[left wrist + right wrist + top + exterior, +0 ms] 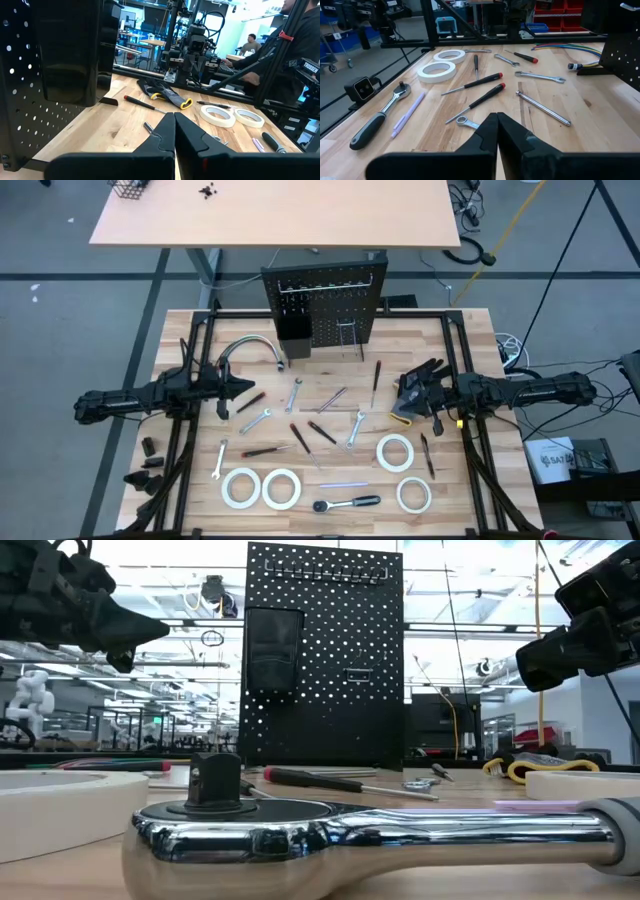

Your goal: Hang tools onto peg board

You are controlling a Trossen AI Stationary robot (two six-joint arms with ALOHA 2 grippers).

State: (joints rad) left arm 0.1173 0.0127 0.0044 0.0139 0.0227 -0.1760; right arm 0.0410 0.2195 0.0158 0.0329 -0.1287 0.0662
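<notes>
Wooden counter (460, 340) is carrying every tool, ratchet (347, 503) included; peg board (325, 305) is waiting bare. You're hovering left pincer (246, 389) and right pincer (404, 392) pressed together, empty; spread one for a first grasp.

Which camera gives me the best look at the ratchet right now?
The right wrist view: the ratchet lies whole and unobstructed, head to black handle, on the table. The high view shows it whole but small, near the front edge. The low view shows only its chrome head and part of the shaft up close. The left wrist view does not clearly show it.
</notes>
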